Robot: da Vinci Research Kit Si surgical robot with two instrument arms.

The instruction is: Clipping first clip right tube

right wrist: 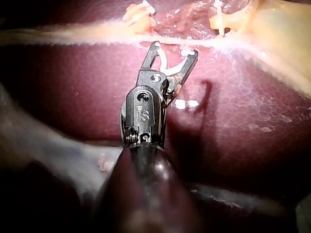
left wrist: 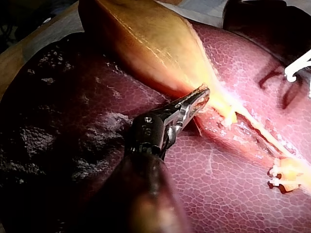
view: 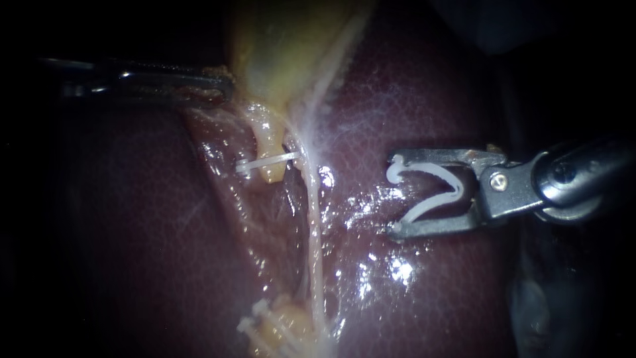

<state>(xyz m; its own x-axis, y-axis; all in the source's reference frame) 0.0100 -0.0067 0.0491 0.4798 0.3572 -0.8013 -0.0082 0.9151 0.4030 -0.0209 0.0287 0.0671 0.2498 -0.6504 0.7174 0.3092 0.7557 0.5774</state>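
Right tool [view: 395, 195] carries a white V-shaped plastic clip [view: 456, 189], spread wide; seat the pale thin right tube [view: 314, 225] ahead deep between its legs before squeezing. Left tool [view: 222, 83] grips the yellow gallbladder [view: 285, 53].

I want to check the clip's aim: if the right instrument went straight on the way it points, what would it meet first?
Probably the thin pale right tube. The right instrument, carrying an open white clip, points across bare liver towards it. Depth is unclear, so it might touch the liver first.
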